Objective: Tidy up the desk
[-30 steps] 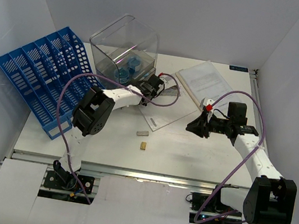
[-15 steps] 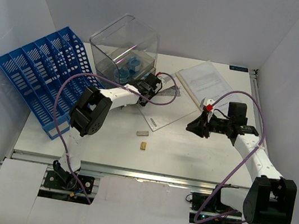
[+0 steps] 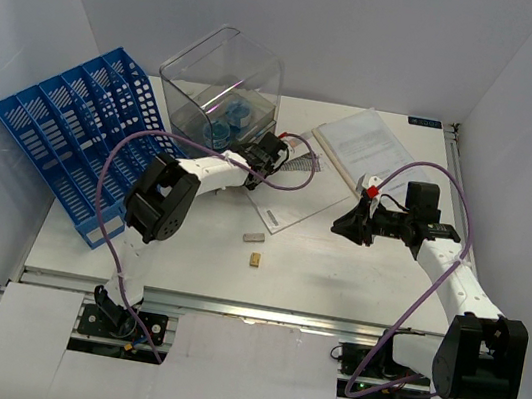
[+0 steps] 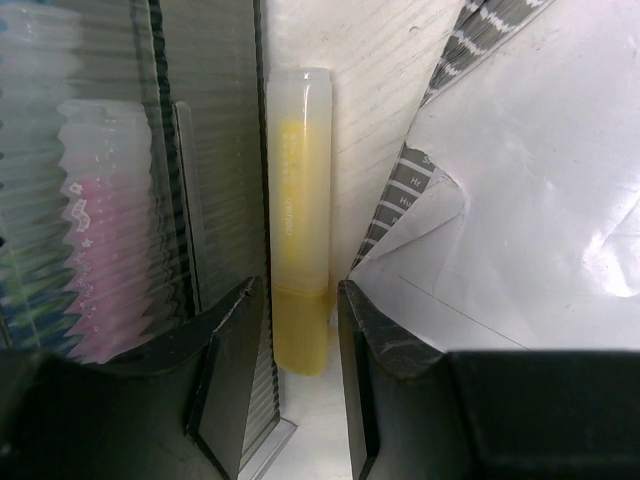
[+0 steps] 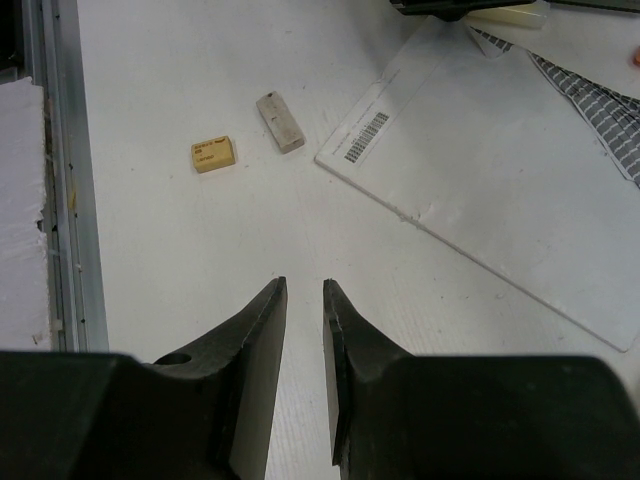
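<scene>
The desk (image 3: 336, 271) is a white tabletop with a metal rail at its near edge. My left gripper (image 3: 274, 150) is low beside the clear plastic bin (image 3: 226, 82). In the left wrist view its jaws (image 4: 303, 300) stand open either side of the yellow end of a capped yellow tube (image 4: 297, 200). The tube lies on the desk between the bin wall (image 4: 210, 150) and a white sheet (image 4: 520, 180). My right gripper (image 3: 343, 227) hovers over the desk's right half; its jaws (image 5: 304, 285) are nearly together with nothing between them.
A blue slotted rack (image 3: 74, 134) lies tilted at the left. A booklet (image 3: 361, 146) sits at the back right. A white sheet (image 3: 282, 197) lies mid-desk. A small grey block (image 5: 279, 123) and a yellow eraser (image 5: 213, 153) lie in front of it.
My left gripper has shifted slightly beside the bin. The right arm has not moved.
</scene>
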`<action>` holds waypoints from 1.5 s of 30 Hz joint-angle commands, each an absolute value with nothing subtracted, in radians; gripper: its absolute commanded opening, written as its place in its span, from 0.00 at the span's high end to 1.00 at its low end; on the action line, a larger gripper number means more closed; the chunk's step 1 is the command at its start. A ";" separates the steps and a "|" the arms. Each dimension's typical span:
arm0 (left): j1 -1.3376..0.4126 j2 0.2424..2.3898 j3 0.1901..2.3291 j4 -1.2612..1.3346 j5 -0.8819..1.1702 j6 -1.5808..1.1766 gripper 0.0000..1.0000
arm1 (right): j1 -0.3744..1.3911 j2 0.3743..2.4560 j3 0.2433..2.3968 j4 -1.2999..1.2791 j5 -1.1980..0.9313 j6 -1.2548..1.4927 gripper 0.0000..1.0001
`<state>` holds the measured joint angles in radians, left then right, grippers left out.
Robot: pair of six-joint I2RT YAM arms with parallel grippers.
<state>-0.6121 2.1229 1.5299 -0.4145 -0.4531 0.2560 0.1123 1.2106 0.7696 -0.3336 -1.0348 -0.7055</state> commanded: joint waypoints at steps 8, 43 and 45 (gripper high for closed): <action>-0.597 2.153 1.442 -0.456 -0.437 0.243 0.67 | 0.108 1.209 0.764 -0.311 -1.052 -0.703 0.73; -0.728 1.922 1.351 -0.547 -0.201 -0.034 0.43 | 0.099 1.196 0.763 -0.312 -1.062 -0.699 0.73; -0.710 1.937 1.370 -0.558 -0.178 -0.037 0.43 | 0.097 1.193 0.762 -0.313 -1.065 -0.699 0.73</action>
<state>-0.7331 1.9370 1.3213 -0.4772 -0.2534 -0.0121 0.1046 1.2106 0.7696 -0.3332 -1.0356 -0.7052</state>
